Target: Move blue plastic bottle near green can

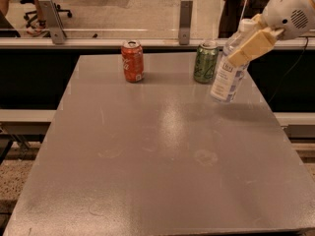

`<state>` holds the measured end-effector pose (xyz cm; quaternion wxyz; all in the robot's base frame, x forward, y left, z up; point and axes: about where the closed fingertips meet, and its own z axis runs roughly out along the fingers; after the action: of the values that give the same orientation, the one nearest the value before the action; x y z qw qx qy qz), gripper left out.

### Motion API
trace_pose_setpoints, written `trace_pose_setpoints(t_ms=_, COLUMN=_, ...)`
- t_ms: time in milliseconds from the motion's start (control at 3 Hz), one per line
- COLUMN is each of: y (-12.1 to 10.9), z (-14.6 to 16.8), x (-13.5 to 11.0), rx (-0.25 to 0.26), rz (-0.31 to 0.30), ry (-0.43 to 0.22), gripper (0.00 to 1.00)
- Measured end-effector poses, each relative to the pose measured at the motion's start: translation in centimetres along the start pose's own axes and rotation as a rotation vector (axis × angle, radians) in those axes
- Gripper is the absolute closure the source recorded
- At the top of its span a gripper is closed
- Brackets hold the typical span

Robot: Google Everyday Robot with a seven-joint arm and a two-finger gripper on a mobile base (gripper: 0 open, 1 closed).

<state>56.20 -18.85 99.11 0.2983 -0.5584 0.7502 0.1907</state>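
Note:
The blue plastic bottle is clear with a white cap and a white-and-blue label. It hangs tilted, its base lifted just above the grey table, close to the right of the green can. My gripper is shut on the bottle's upper part, reaching in from the upper right. The green can stands upright at the table's far side.
A red-orange soda can stands upright at the far left-centre of the table. A rail with metal posts runs behind the table's far edge. The table's right edge lies just beyond the bottle.

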Motion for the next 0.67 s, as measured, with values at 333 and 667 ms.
trace_pose_setpoints(t_ms=333, y=-2.7, z=1.5, x=0.6, rx=0.019, rz=0.044, ry=0.013, gripper=1.0)
trace_pose_setpoints(t_ms=667, y=-4.9, z=2.6, x=1.5, rx=0.044, rz=0.066, ry=0.008, gripper=1.0)
